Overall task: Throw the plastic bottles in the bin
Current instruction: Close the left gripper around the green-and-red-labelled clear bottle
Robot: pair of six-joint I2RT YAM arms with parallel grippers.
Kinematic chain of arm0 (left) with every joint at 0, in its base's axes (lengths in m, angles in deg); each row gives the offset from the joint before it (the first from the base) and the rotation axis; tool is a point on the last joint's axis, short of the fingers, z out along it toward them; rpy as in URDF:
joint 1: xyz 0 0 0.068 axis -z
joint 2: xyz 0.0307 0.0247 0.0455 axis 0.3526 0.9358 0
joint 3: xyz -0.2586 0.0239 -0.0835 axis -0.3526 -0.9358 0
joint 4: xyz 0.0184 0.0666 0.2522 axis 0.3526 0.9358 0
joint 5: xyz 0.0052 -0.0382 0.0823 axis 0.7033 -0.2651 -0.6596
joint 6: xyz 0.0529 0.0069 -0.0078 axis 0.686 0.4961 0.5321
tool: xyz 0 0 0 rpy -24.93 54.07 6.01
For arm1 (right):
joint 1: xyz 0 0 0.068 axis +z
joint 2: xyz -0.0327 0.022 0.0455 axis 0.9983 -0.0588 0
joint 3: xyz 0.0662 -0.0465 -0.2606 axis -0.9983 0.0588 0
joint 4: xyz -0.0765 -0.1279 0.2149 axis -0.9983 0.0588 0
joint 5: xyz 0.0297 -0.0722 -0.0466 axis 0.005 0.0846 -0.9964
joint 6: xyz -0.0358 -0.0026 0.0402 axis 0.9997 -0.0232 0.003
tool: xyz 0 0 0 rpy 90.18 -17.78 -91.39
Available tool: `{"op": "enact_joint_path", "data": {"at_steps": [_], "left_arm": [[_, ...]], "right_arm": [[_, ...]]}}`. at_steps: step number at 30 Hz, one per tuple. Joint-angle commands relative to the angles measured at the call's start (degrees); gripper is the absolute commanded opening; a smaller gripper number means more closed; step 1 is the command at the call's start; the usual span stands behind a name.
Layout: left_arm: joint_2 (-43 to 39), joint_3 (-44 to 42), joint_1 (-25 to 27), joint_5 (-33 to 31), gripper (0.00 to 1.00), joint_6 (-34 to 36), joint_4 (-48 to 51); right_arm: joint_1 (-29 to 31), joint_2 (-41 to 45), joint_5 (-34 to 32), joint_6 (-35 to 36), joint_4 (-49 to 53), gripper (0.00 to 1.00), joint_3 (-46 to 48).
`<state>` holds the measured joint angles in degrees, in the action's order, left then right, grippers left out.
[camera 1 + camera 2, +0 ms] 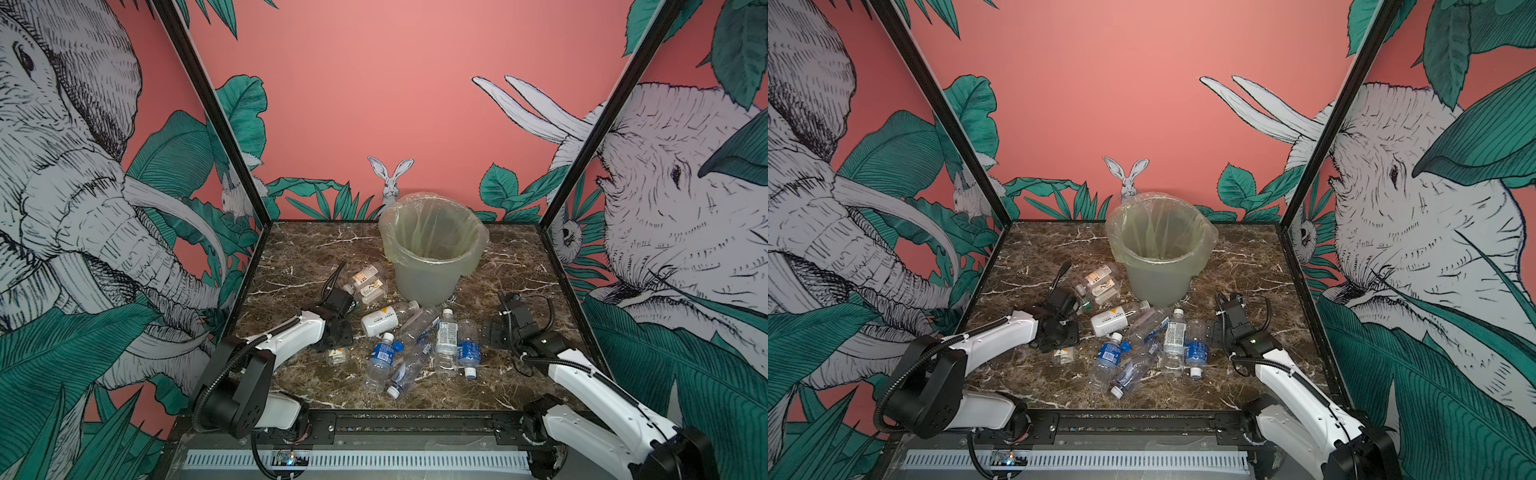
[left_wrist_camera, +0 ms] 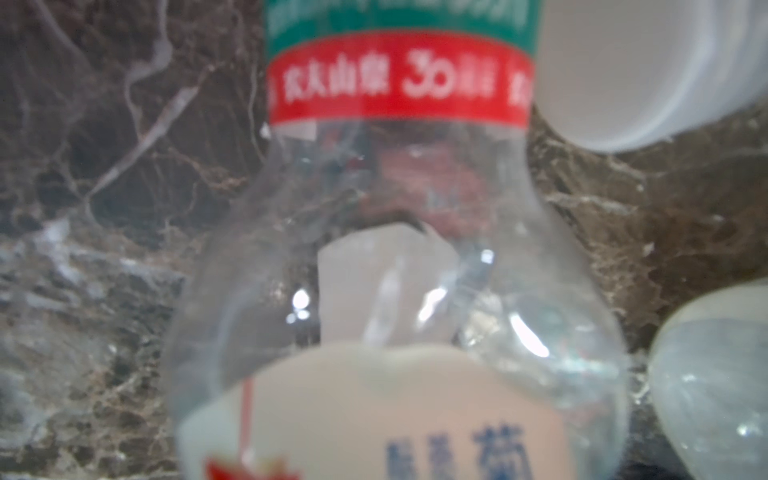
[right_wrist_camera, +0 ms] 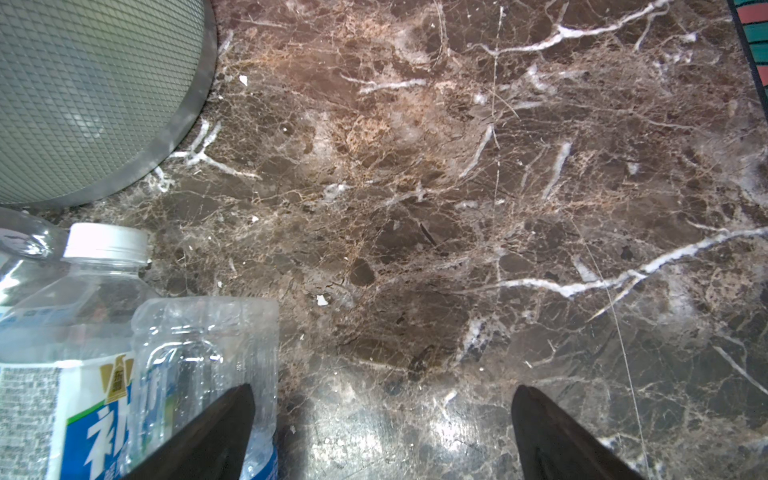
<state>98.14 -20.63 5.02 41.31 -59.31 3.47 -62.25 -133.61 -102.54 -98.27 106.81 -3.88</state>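
The bin (image 1: 432, 249) (image 1: 1160, 245) stands at the back middle of the marble table, lined with a clear bag. Several plastic bottles (image 1: 446, 336) (image 1: 1174, 336) lie in a heap in front of it, and two more (image 1: 365, 282) lie to its left. My left gripper (image 1: 336, 334) (image 1: 1059, 334) points down over a small bottle (image 1: 337, 355) (image 1: 1064, 355). In the left wrist view a clear bottle with a white label (image 2: 374, 415) hides the fingers. My right gripper (image 1: 494, 332) (image 3: 382, 415) stands open over bare marble; one fingertip (image 3: 237, 415) is beside a blue-labelled bottle (image 3: 199, 353).
Black frame posts and mural walls close in the marble table (image 1: 519, 270) on the left, right and back. A black rail (image 1: 415, 424) runs along the front edge. The bin's base (image 3: 83, 104) shows in the right wrist view, beyond the bottles.
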Motion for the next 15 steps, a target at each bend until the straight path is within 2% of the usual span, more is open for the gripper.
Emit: {"op": "enact_joint_path", "data": {"at_steps": [1,4,12,15], "left_arm": [[0.98,-1.06,-0.14,3.01,0.59,0.16,-0.77],[-1.65,-1.11,-0.17,1.72,0.56,0.45,0.55],[-12.57,-2.91,-0.18,-1.11,0.39,2.56,0.75],[-16.79,-4.14,-0.11,-1.2,0.38,3.68,0.23]], "right_arm": [[0.14,-0.25,-1.23,-0.75,-0.51,0.99,-0.04],[0.1,-0.47,-1.23,-0.77,-0.51,0.99,-0.13],[0.13,-0.99,-1.06,-0.68,-0.51,0.99,-0.35],[0.12,-0.99,-1.09,-0.72,-0.55,0.98,-0.3]]}}
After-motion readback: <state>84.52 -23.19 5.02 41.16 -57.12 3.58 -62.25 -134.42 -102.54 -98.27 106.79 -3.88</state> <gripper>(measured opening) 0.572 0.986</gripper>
